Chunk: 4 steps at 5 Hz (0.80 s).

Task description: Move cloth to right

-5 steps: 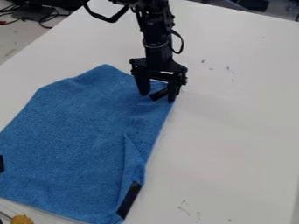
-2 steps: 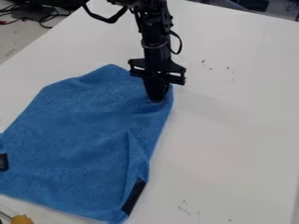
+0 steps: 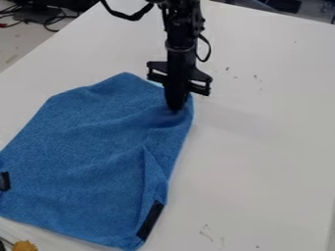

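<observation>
Camera view: the gripper (image 3: 175, 108) pinches the cloth (image 3: 95, 157) (blue).

Cloth (image 3: 85, 157) looks matt & rough (tbl. (image 3: 262, 147) smooth).

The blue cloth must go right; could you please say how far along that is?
The grasp looks done, the gripper closed on the cloth near its far right corner. That part is in hand. Shift and release remain: the cloth lies leftward on the table.
</observation>
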Each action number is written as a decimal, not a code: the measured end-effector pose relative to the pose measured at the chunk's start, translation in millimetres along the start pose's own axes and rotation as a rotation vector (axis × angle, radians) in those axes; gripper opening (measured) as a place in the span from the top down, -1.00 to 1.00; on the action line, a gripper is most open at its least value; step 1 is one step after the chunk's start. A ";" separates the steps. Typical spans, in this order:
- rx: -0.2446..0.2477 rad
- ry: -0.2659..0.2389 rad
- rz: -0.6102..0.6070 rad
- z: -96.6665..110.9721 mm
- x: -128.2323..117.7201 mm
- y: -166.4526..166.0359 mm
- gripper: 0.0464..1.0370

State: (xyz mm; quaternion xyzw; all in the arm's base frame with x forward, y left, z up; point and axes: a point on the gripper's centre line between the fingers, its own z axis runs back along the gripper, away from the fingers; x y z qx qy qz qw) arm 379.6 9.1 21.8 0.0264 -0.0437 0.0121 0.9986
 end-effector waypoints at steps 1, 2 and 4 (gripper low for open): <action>0.058 -0.043 -0.054 17.0 7.9 -23.4 0.95; 0.077 -0.076 -0.094 20.5 9.4 -50.9 0.95; 0.071 -0.133 -0.097 21.0 6.7 -90.2 0.91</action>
